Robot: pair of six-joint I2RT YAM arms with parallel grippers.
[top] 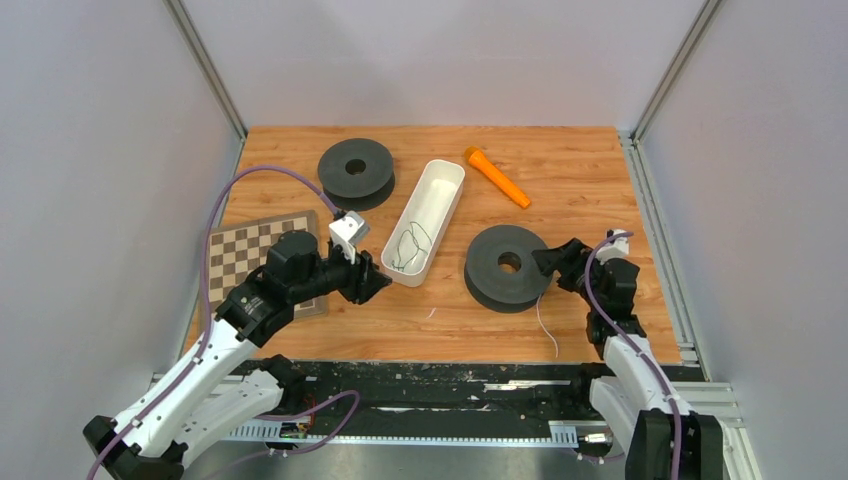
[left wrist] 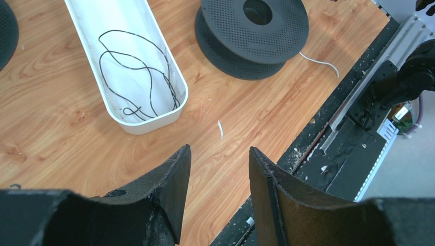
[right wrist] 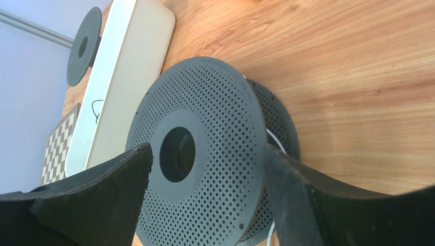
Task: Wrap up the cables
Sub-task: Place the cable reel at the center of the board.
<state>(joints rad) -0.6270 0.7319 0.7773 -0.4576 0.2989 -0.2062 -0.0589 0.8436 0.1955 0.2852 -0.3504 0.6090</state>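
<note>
A thin dark cable (top: 411, 246) lies in loose loops inside the white tray (top: 447, 178); it also shows in the left wrist view (left wrist: 137, 72). A thin whitish cable (top: 546, 326) trails from the near black spool (top: 508, 265) toward the front edge, seen also from the left wrist (left wrist: 319, 61) and the right wrist (right wrist: 277, 141). My left gripper (top: 372, 285) is open and empty above bare wood beside the tray's near end (left wrist: 219, 154). My right gripper (top: 545, 264) is open at the near spool's right rim, its fingers either side of the perforated flange (right wrist: 205, 154).
A second black spool (top: 356, 172) stands at the back left. An orange tool (top: 497, 177) lies at the back. A checkerboard (top: 243, 256) sits under the left arm. A small white scrap (left wrist: 220, 128) lies on the wood. A black rail (top: 450, 385) runs along the front edge.
</note>
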